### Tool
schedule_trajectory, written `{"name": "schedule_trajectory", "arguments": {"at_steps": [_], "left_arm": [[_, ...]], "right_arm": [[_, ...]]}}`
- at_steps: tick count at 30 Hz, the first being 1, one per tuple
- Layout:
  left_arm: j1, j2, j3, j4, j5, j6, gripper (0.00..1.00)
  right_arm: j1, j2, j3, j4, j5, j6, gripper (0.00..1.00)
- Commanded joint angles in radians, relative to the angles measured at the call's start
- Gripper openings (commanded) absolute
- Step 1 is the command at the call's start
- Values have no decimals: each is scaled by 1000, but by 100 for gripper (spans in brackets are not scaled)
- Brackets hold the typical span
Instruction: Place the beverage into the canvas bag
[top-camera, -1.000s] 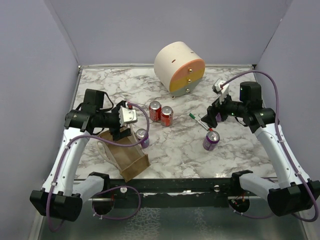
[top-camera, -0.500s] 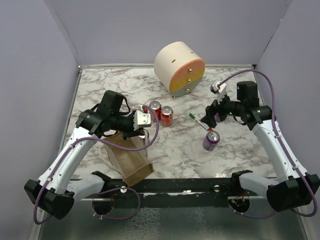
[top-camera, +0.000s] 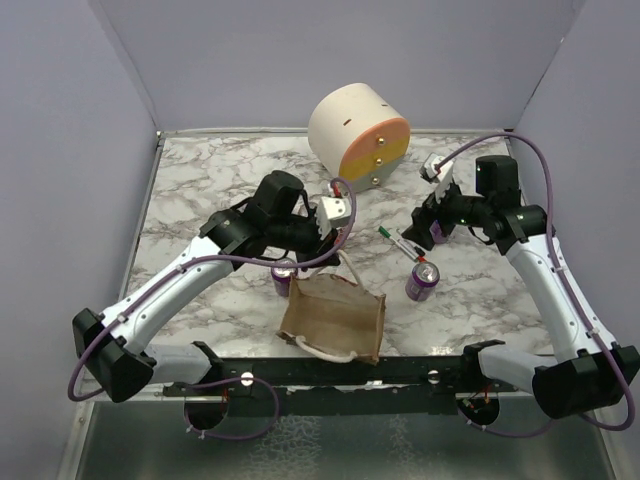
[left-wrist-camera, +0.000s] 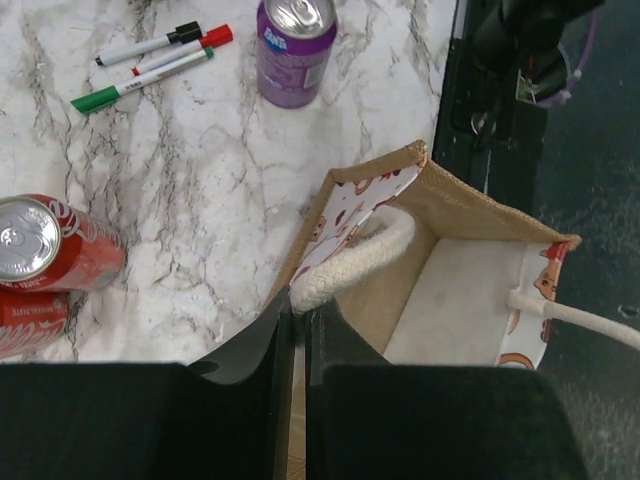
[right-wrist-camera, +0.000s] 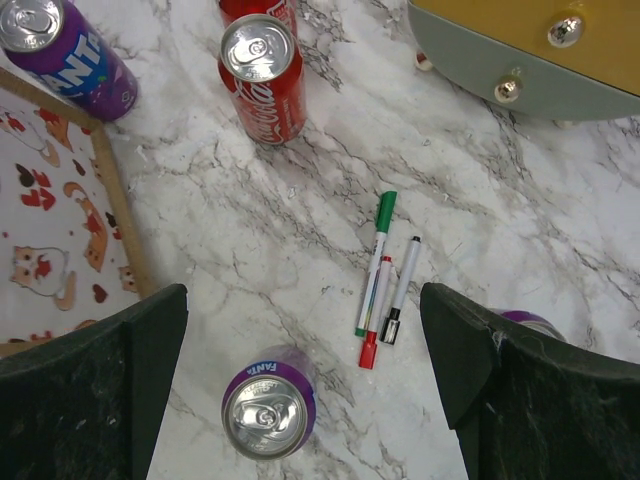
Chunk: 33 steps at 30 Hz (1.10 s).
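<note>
Near the near edge's middle, the outstretched left gripper (left-wrist-camera: 297, 308) clenches the canvas bag (top-camera: 335, 320) by its rope handle (left-wrist-camera: 352, 264); the right gripper (right-wrist-camera: 305, 338) hovers agape.

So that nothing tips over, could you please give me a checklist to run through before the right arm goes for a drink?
1. Left hand shut on the rope handle: ok.
2. Bag mouth open, nothing visible inside: ok.
3. Right hand open: ok.
4. Purple can upright near the right hand, clear of the markers: ok.
5. Bag stands by itself if released: cannot tell.
</note>
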Motion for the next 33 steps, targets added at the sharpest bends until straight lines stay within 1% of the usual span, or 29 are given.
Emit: {"name": "schedule_trajectory", "arguments": {"at_steps": [1, 8, 13, 16, 20, 22, 26, 27, 28, 29, 30, 31, 32, 33], "left_arm": [[-41, 74, 65, 160, -154, -189, 0], [-42, 139, 92, 198, -263, -222, 0], [-42, 169, 129, 200, -343, -213, 0], [-40, 180, 138, 197, -336, -207, 0], [-41, 193, 138, 181, -287, -182, 0], [-40, 193, 132, 174, -255, -157, 7], [-40, 183, 132, 160, -231, -102, 39], [-38, 178, 136, 148, -226, -85, 49], [-35, 173, 143, 136, -217, -68, 55], [-31, 167, 149, 123, -204, -53, 63], [-25, 161, 158, 108, -188, -40, 79], [-16, 153, 167, 92, -173, -29, 89], [-6, 145, 176, 77, -155, -19, 98], [5, 136, 183, 63, -135, -10, 99]], "right_arm": [[4, 1, 30, -18, 13, 23, 99], [3, -73, -72, 41, 198, 80, 99], [2, -93, -146, 74, 267, 91, 99], [3, -78, -164, 44, 262, 58, 99], [3, -57, -176, -56, 150, -92, 100], [3, -51, -180, -88, 135, -141, 100], [3, -27, -180, -148, 126, -228, 100], [3, -18, -180, -164, 123, -250, 100], [3, -8, -183, -179, 117, -273, 100], [3, 0, -188, -194, 110, -297, 99], [3, 6, -196, -201, 106, -319, 98], [2, 11, -206, -204, 108, -334, 97], [3, 15, -215, -207, 109, -349, 97], [3, 19, -221, -212, 109, -362, 96]]}}
